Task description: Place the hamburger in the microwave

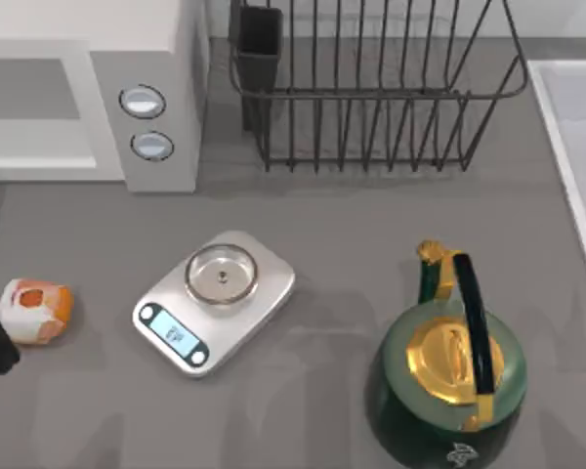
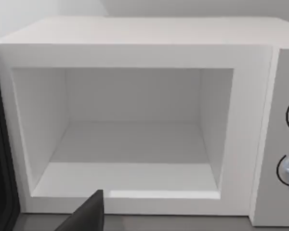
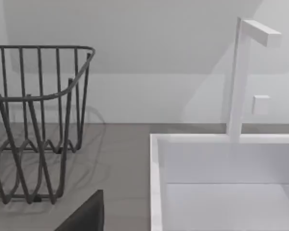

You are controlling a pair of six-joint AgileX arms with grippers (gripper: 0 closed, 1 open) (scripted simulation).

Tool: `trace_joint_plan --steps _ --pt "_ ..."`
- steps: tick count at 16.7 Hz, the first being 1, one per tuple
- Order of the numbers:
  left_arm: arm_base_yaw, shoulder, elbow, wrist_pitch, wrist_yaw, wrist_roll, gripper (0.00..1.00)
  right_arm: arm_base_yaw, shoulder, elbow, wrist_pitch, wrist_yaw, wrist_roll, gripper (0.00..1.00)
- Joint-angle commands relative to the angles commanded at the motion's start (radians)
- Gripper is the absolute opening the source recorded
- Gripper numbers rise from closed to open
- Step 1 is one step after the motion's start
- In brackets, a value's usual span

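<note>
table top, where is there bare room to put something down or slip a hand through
Bare counter: the strip between the microwave, the wire rack and the scale; the middle gap between scale and kettle. The microwave cavity is bare too. Crowded: the left edge by the hamburger.

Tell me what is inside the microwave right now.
Nothing: the microwave cavity stands open and bare, floor and back wall both plain in the left wrist view. The hamburger lies on the table at the left, beside the kitchen scale. No part of the cavity is covered.
</note>
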Motion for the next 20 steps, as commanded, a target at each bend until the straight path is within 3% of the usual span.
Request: trace_joint_plan --steps 4,8,20 --pt "-0.003 0.031 0.025 -0.021 0.001 0.001 1.0 0.0 0.0 0.0 0.0 0.0 0.0 1.0" --pt "-0.012 0.217 0.171 -0.138 0.004 0.007 1.0 0.0 0.0 0.0 0.0 0.0 0.0 1.0" --pt "-0.046 1.295 0.864 -0.713 -0.001 0.045 1.0 0.0 0.0 0.0 0.0 0.0 0.0 1.0"
